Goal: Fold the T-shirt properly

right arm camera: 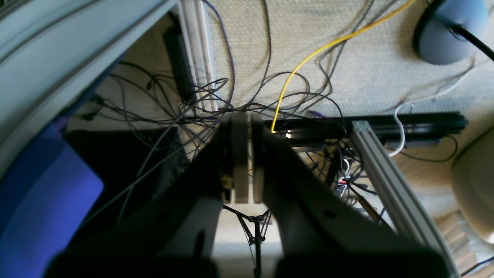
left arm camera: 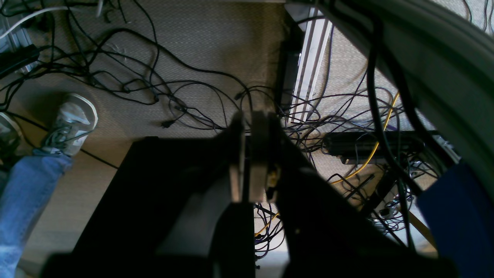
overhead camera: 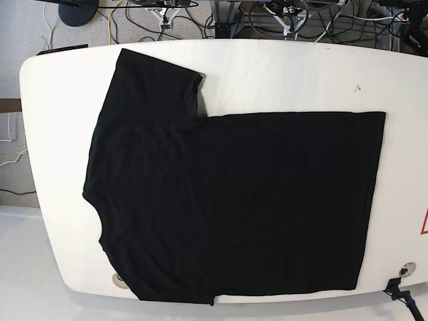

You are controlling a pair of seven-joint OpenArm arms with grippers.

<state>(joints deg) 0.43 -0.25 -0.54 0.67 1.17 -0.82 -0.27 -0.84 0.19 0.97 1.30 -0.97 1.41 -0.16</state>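
The black T-shirt (overhead camera: 234, 200) lies spread flat on the white table (overhead camera: 281, 73), plain side up, with the collar toward the left and the hem at the right. One short sleeve (overhead camera: 160, 73) sticks out at the top left. The ends of both arms show at the top edge of the base view. In the left wrist view my left gripper (left arm camera: 247, 119) is shut with nothing between its fingers, hanging over the carpet beside the table. My right gripper (right arm camera: 244, 117) is likewise shut and empty over the floor. No part of the shirt shows in either wrist view.
Tangled cables (left arm camera: 146, 85) cover the carpet under both grippers, with a yellow cable (right arm camera: 308, 58) among them. A person's jeans leg and grey sneaker (left arm camera: 71, 123) stand at the left. An aluminium frame bar (right arm camera: 386, 181) runs beside the right gripper. The table's curved edge (left arm camera: 444, 69) is close by.
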